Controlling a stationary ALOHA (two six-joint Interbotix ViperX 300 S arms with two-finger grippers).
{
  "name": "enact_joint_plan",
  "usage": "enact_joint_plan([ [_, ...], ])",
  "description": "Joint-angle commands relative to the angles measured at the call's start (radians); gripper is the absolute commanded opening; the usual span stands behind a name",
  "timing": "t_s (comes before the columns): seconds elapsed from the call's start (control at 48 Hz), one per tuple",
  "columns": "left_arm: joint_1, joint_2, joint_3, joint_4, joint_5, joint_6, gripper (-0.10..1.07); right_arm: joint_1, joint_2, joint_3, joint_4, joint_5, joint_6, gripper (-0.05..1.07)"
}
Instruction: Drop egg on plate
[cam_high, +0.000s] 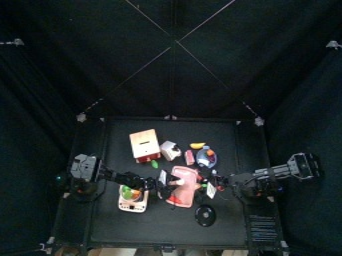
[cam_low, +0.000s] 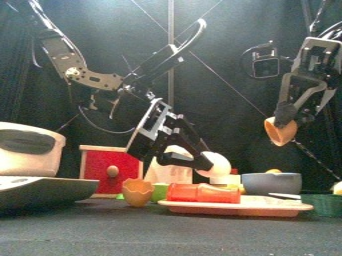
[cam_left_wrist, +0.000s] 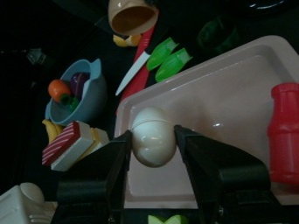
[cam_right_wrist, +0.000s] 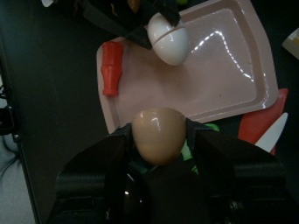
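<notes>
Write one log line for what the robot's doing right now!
left gripper: holds white egg over pink plate | right gripper: holds empty tan half eggshell

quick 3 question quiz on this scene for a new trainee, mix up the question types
1. True or false: the left hand is shut on a white egg.
2. What does the right hand hold? A) a knife B) an empty tan half eggshell C) nothing
3. Fill in: the bottle-shaped item lying at the edge of the pink plate is ____ in colour.

Key: 1 true; 2 B; 3 red
</notes>
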Motion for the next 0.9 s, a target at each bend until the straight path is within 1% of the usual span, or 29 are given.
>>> enact_joint_plan([
  [0.0,0.011,-0.009,-0.026,-0.011,0.012,-0.002,0.71,0.002,-0.002,-0.028,-0.002,-0.005,-0.002,0.48],
  [0.188,0.026,-0.009,-0.041,-0.049,0.063,0.000,0.71,0.000,0.003,-0.028,-0.003,-0.003,-0.002,0.48],
  [0.292,0.025,-0.014,-0.049,-0.051,0.084,0.000,0.71,0.002,0.003,-0.031,-0.002,-0.005,-0.002,0.48],
  [0.479,0.026,-0.009,-0.063,-0.051,0.114,-0.002,0.79,0.003,0.006,-0.032,-0.003,-0.005,-0.002,0.48],
  [0.667,0.026,-0.011,-0.069,-0.052,0.115,-0.002,0.86,0.002,0.015,-0.032,-0.005,-0.005,-0.002,0.48],
  [0.875,0.026,-0.018,-0.075,-0.052,0.121,-0.003,0.86,0.002,0.018,-0.032,-0.005,-0.003,-0.002,0.48],
])
